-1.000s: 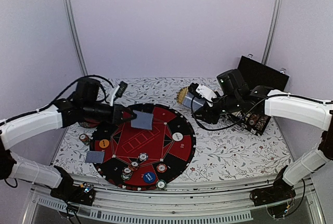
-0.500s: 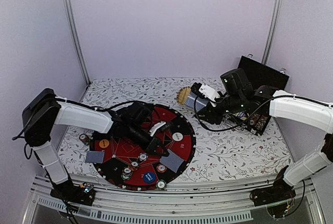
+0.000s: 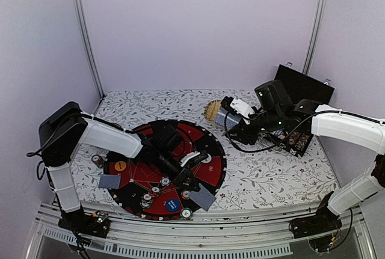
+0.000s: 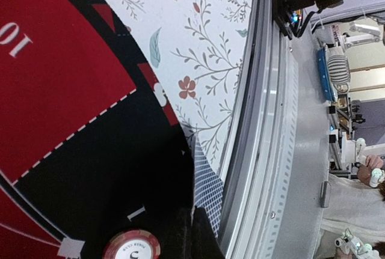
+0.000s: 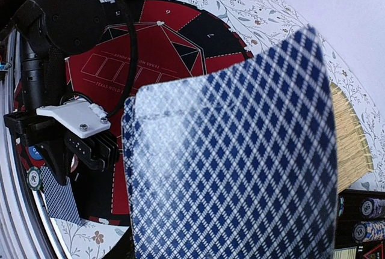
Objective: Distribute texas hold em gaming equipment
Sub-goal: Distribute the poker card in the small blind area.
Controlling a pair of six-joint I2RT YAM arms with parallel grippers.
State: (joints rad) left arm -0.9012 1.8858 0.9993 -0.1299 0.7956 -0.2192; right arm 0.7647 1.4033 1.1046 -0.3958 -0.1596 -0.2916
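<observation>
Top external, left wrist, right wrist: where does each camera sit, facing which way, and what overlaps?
Top external: behind the bases, looking down at the round red-and-black poker mat; left arm, right arm show.
Left wrist: on the left gripper, facing down at the mat's edge and a single blue checked card; dark fingers show.
Right wrist: on the right gripper, facing the left arm across the mat; its blue diamond-backed cards block most.
Shared: both wrist views show that single card.

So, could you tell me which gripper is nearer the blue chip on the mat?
Left. The left gripper, holding a card, is right beside the blue chip; the right gripper, holding cards, is far off.
</observation>
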